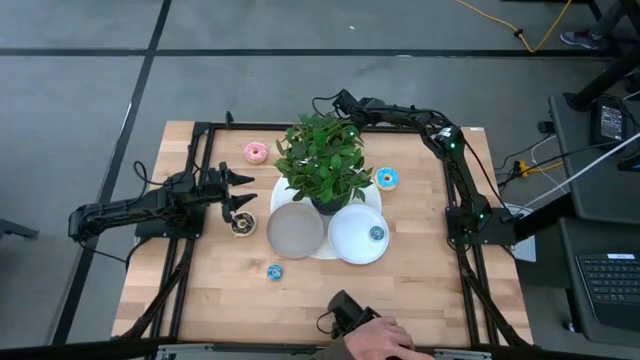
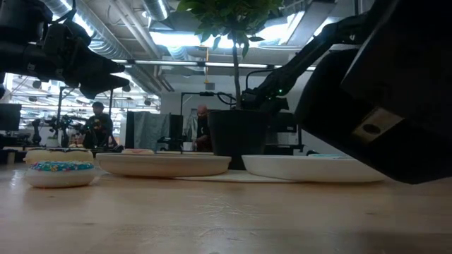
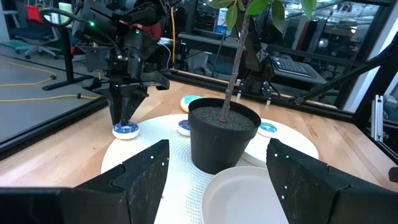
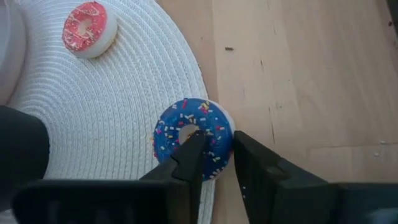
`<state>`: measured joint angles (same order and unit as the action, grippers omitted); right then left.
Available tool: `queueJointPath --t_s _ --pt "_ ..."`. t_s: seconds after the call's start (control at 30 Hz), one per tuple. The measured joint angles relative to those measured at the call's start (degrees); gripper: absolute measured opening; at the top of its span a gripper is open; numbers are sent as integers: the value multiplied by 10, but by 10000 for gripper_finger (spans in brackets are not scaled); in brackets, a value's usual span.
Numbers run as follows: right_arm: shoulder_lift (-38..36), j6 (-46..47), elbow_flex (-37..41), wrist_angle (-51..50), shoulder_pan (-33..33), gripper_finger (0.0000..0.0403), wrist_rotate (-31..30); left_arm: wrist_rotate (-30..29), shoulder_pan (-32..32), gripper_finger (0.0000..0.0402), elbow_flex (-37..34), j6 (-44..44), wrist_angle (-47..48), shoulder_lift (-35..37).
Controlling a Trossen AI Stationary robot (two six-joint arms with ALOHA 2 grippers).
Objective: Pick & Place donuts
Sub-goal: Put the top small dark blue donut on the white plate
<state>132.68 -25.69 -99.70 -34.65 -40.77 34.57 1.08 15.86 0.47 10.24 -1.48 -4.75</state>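
Right gripper (image 4: 214,155) narrowed, fingers pinching the rim of a blue sprinkled donut (image 4: 193,137) at the white woven mat's (image 4: 118,106) edge behind the plant; left gripper (image 1: 238,192) wide, holding nothing, near the grey plate (image 1: 295,231).

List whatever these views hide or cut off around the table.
- High view: plant leaves cover the end of the right gripper and the blue donut under it.
- Low view: a dark arm part close to the lens blocks the table's right side, and the white plate rim hides whatever lies in it.
- High view: the bottom edge cuts off a person, leaving only a hand.
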Motion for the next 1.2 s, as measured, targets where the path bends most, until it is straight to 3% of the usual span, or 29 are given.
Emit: queueJointPath --t_s 0.43,1.2 --pt "-1 31 0 0 -2 12 0 0 0 260 0 0 0 0" --pt "-36 39 -68 -74 -40 13 22 0 0 260 0 0 0 0"
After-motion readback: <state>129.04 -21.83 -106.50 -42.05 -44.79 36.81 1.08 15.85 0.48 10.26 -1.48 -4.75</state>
